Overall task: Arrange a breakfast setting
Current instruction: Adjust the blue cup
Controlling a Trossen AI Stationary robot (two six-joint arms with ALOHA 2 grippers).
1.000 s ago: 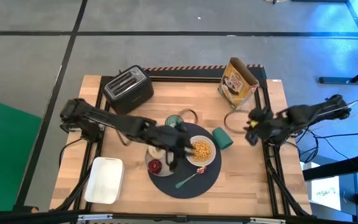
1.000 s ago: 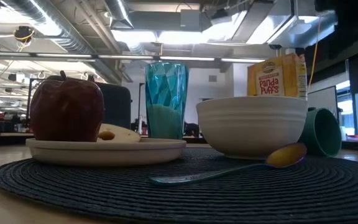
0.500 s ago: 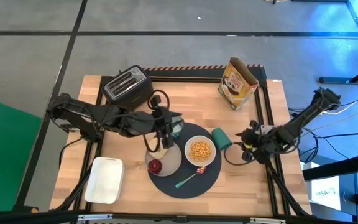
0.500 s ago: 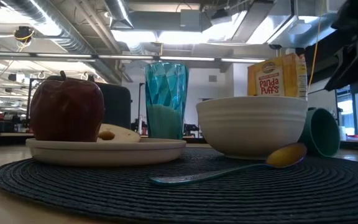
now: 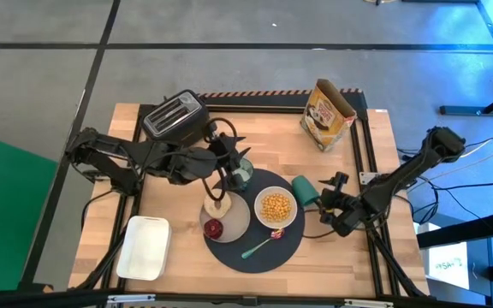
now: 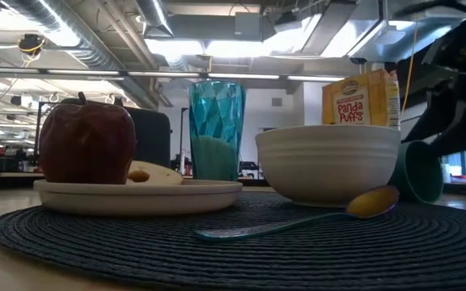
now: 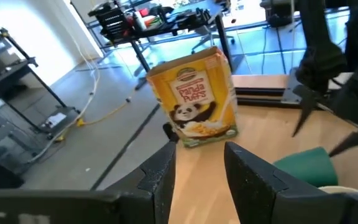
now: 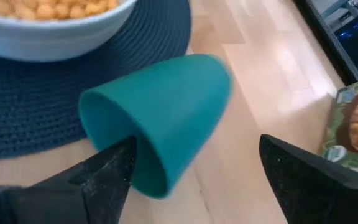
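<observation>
The round dark mat (image 5: 268, 254) carries a pale plate (image 5: 234, 222) with a red fruit (image 5: 213, 228) and a bagel (image 5: 216, 205), a white bowl (image 5: 276, 208) of cereal and a teal spoon (image 5: 259, 246). The bluish glass (image 5: 240, 173) stands upright at the mat's far edge. My left gripper (image 5: 229, 175) hovers over the bagel and glass, open (image 7: 199, 165) with nothing between its fingers. A teal cup (image 8: 160, 118) lies on its side just right of the bowl. My right gripper (image 5: 328, 198) is open right beside it, fingers spread wide (image 8: 196, 146). My right gripper comes slanting down from the table's right at the teal cup's open end. One finger (image 8: 107, 171) stands in front of the cup's rim (image 8: 98, 121), the other well off its side. I cannot tell whether either touches it.
A black toaster (image 5: 176, 117) stands at the far left and a cereal box (image 5: 328, 114) at the far right. A white tray (image 5: 144, 248) lies at the near left. Bare wood shows near the front edge and between the toaster and the box.
My left gripper has drawn back from over the plate and bowl toward the far edge, near the glass. My right gripper has come from the right side toward the near edge and in to the teal cup, and its fingers now stand spread wider.
</observation>
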